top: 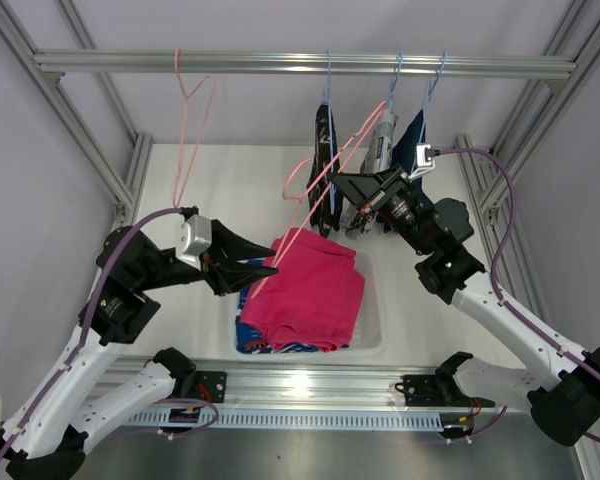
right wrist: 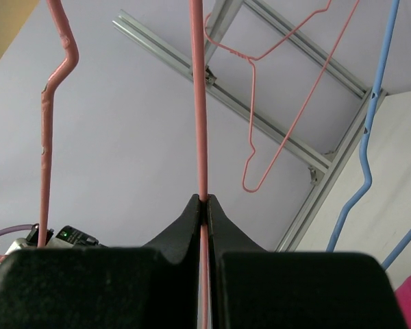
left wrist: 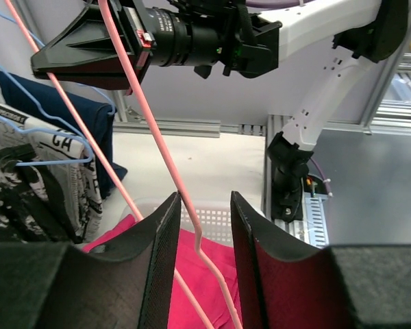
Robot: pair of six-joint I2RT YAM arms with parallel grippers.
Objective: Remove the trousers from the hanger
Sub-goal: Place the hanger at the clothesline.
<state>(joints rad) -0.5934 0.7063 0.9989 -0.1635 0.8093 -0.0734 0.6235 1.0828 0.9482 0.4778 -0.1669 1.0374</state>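
Pink trousers (top: 310,290) lay freed in the bin (top: 374,318). The right gripper (right wrist: 203,200) pinched the bare pink hanger (right wrist: 198,103), and the left gripper (left wrist: 205,205) gaped around its wire. The next move was likely setting it aside.

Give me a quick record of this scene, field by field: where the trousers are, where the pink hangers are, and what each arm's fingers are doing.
In bin: pink trousers on top of blue patterned trousers, inside the bin
Hanging from rail: black patterned trousers, white printed trousers, denim trousers
Empty pink hanger: on the rail, left side
Loose pink hanger: bare, slanted, off the rail
Right gripper: fingers shut on the loose pink hanger
Left gripper: fingers open, the hanger's wire passing between them
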